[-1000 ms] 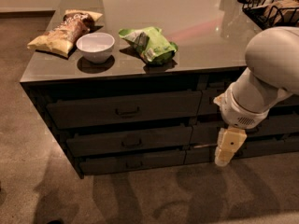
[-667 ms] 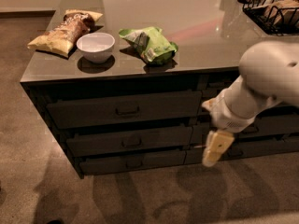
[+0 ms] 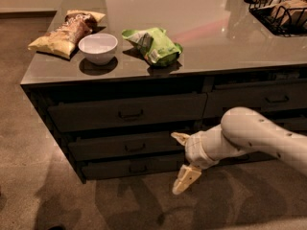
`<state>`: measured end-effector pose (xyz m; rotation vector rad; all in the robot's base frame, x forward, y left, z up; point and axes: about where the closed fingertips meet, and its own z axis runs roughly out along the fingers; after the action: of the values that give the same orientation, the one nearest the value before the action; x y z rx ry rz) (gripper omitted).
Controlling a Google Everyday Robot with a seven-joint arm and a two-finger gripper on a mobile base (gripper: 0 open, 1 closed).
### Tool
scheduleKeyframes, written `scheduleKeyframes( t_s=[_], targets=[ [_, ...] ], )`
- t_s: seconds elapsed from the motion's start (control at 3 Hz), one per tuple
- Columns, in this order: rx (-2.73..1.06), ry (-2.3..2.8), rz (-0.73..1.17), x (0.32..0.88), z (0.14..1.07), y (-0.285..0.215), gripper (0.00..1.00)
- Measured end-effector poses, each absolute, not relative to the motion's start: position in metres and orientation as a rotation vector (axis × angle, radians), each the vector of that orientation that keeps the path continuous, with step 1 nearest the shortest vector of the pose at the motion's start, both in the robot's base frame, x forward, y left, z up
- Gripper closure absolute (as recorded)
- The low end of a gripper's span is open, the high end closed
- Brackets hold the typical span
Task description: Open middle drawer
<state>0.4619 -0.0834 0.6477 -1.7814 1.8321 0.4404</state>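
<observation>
Floor (image 3: 120,202): brown concrete.
Gripper (image 3: 183,159): low, at the drawer's right end; fingers (image 3: 186,178) spread wide, holding nothing.
Middle drawer (image 3: 105,148): 2nd of 3, looks shut.
Handle (image 3: 135,147): horizontal bar, left of the fingers.
Surface (image 3: 206,37): bowl (image 3: 98,47), green bag (image 3: 154,47).

Glossy countertop (image 3: 201,28), matt plastic gripper (image 3: 184,158) nr middle drawer (image 3: 110,146)

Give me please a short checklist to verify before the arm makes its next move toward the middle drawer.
1. Pincer open: ok.
2. Pincer around the handle of the middle drawer: not ok, it hangs to the handle's right, apart from it.
3. Middle drawer not yet pulled out: ok.
4. Bowl on the top, back from the front edge: ok.
5. Drawer slides freely: cannot tell.
</observation>
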Motion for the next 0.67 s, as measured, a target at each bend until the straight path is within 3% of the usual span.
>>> scheduleKeyframes(
  t_s=[0.67],
  targets=[
    [-1.769, 1.763, 0.422, 0.4740, 0.6374, -0.0712, 0.00]
  ],
)
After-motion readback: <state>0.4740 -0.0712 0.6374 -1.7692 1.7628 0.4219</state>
